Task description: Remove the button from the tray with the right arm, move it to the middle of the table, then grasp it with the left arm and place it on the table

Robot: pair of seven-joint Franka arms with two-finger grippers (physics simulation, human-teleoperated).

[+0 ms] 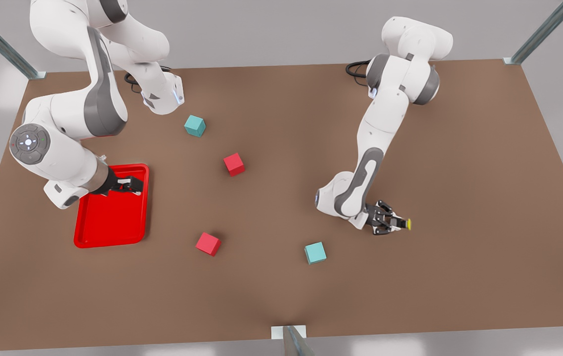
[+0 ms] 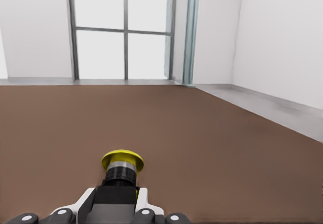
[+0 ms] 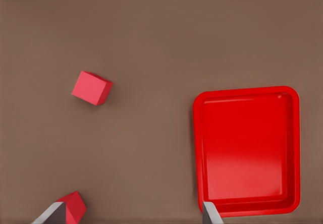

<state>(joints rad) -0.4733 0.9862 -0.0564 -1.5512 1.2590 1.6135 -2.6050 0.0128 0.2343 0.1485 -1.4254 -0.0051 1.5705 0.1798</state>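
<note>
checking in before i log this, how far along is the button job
Done: the tray is empty and the handover is past. In hand: the left gripper holds the button sideways. Left: setting it on the table. The right gripper waits high beside the tray.

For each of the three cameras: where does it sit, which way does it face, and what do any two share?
Front view: high off the arms, looking down on the table, both arms and the tray.
Left wrist view: low behind the left tool, facing across the table to a window; it grips the button.
Right wrist view: above, facing straight down; right tool fingertips show.
Shared: tray and a red cube in the front and right wrist views.
</note>
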